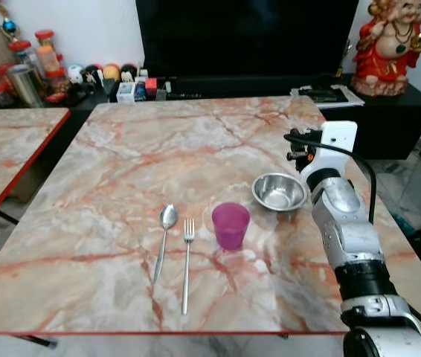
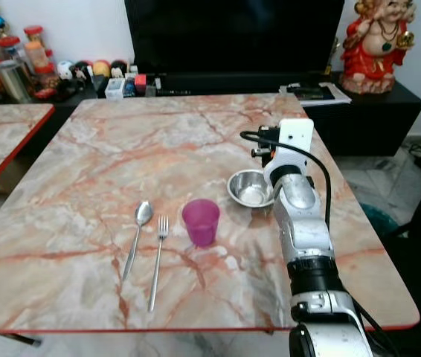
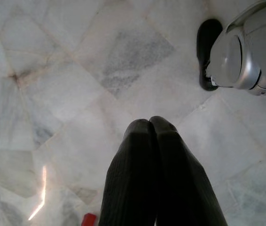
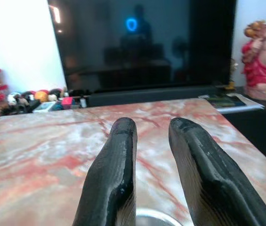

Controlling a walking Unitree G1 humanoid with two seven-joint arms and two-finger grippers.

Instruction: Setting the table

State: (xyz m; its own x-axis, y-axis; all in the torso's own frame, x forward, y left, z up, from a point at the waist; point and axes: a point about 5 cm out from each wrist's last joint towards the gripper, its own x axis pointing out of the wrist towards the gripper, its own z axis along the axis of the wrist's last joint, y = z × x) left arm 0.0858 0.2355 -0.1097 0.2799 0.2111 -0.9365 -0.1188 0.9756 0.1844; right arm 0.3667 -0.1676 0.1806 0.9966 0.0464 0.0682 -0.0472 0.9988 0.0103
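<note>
Steel bowl [image 1: 279,192] sits empty on marble table [image 1: 121,171], at 2 o'clock from purple cup [image 1: 230,225], also empty. Spoon [image 1: 164,239] and fork [image 1: 187,262] lie at cup's 9 o'clock. Right gripper [image 4: 152,129] hovers above bowl, fingers slightly parted, holding nothing. Left gripper [image 3: 152,123] hangs over floor, fingers pressed together.

Bench [image 1: 121,171]: pink-orange veined marble, red edge. Cup [image 1: 230,224]: translucent magenta. Bowl [image 1: 279,192], spoon [image 1: 164,238], fork [image 1: 187,260]: bare steel. Behind the bench: black TV [image 1: 248,33], red statue [image 1: 385,48]. Floor [image 3: 53,70]: grey-white marble.
</note>
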